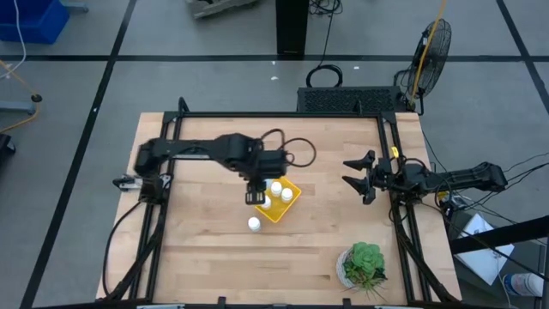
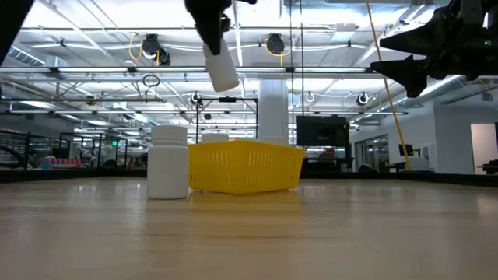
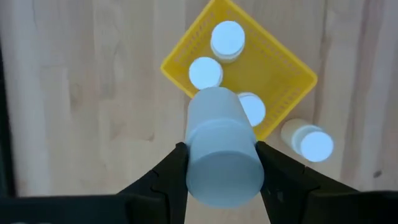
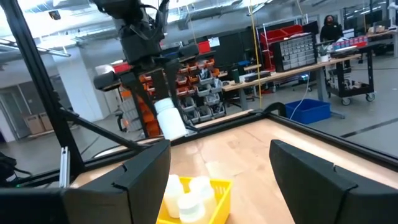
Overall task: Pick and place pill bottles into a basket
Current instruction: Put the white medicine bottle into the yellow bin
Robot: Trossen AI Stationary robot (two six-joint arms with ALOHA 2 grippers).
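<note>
My left gripper [image 1: 255, 196] hangs over the left corner of the yellow basket [image 1: 290, 209], shut on a white pill bottle [image 3: 219, 134] well above the table. Three pill bottles [image 3: 227, 38] [image 3: 205, 73] [image 3: 254, 109] stand upright inside the basket. Another pill bottle [image 1: 254, 224] stands on its base on the wood just outside the basket's near edge. My right gripper [image 1: 358, 176] waits open at the table's right side, level and clear of everything. My left gripper pinches the bottle between its two fingers [image 3: 173, 167], one on each side of its upper part [image 3: 194, 155]. The fingers point steeply down from above. The bottle hangs below them, tilted [image 2: 220, 68] and lifted clear of table and basket.
A white pot with a green plant [image 1: 364, 264] sits near the table's front right corner. Black frame rails [image 1: 283, 114] run along the table's far, left and right sides. Bare wood [image 1: 206, 240] lies left of and in front of the basket.
</note>
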